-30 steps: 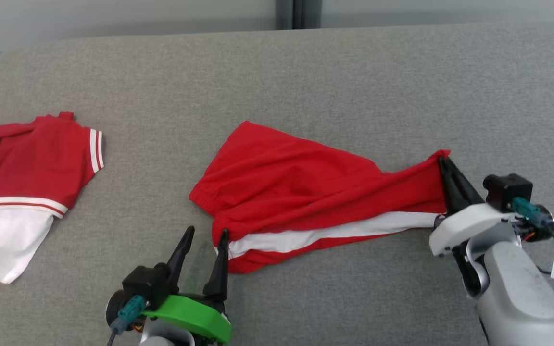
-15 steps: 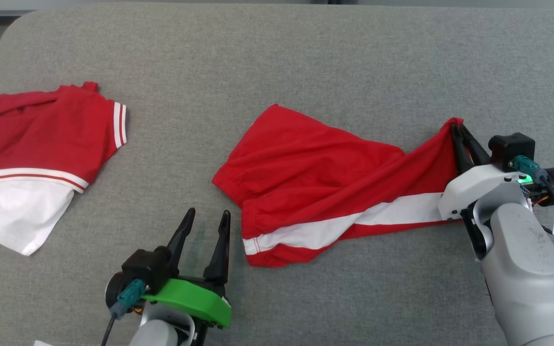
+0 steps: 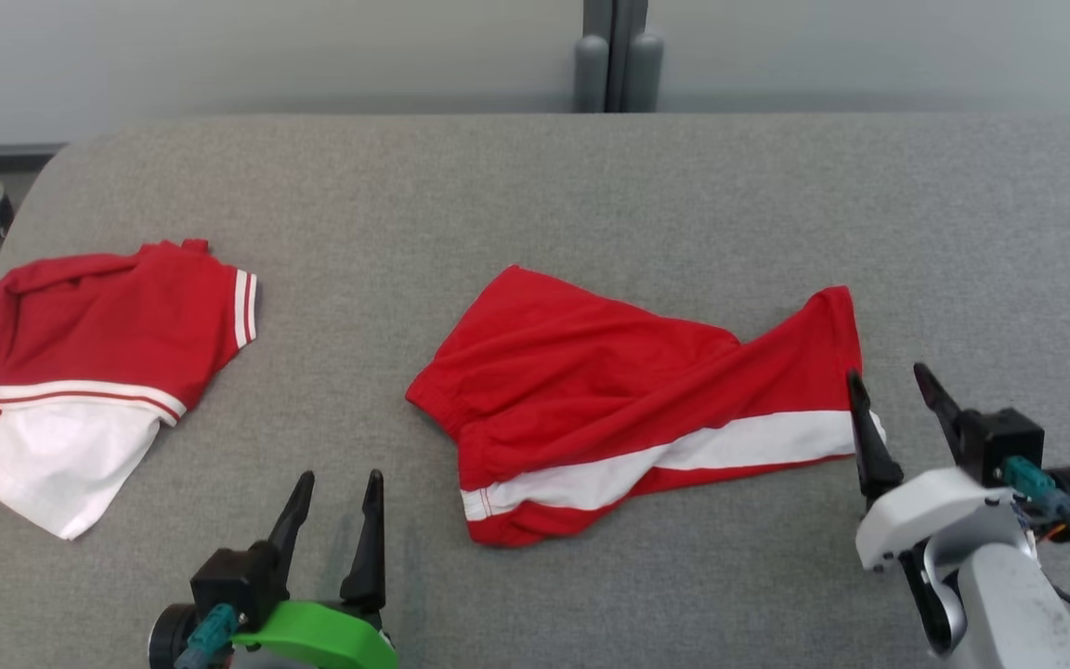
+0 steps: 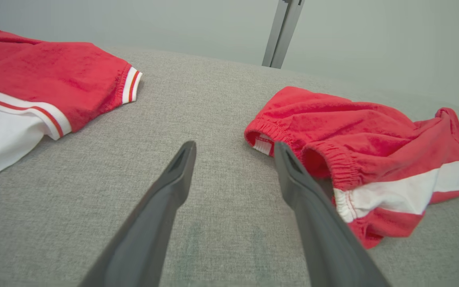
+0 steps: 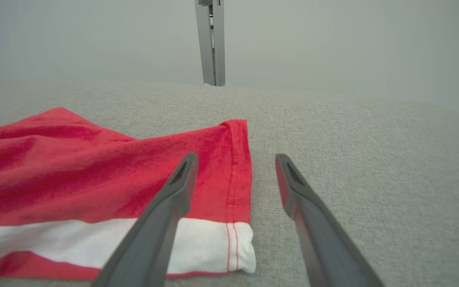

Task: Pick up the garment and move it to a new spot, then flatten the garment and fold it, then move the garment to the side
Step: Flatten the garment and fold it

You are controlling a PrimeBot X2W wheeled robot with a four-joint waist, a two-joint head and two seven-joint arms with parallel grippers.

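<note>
A pair of red shorts (image 3: 628, 390) with a white side stripe lies rumpled on the grey cushion, waistband to the left, leg hem to the right. My right gripper (image 3: 888, 376) stands open just off the hem, its left finger over the shorts' right edge (image 5: 237, 167), holding nothing. Left of the elastic waistband (image 4: 289, 139), my left gripper (image 3: 340, 478) is open over bare fabric, apart from the shorts (image 4: 373, 135).
A red and white shirt (image 3: 98, 372) lies crumpled at the cushion's left end, also seen as the shirt (image 4: 34, 87) beside my left fingers. The grey cushion (image 3: 591, 204) ends at a wall with a metal post (image 3: 614, 56) behind.
My right gripper has let go of the shorts' hem and drawn back open; the lifted hem has dropped flat. The left gripper pulled back from the waistband. The head camera shifted.
</note>
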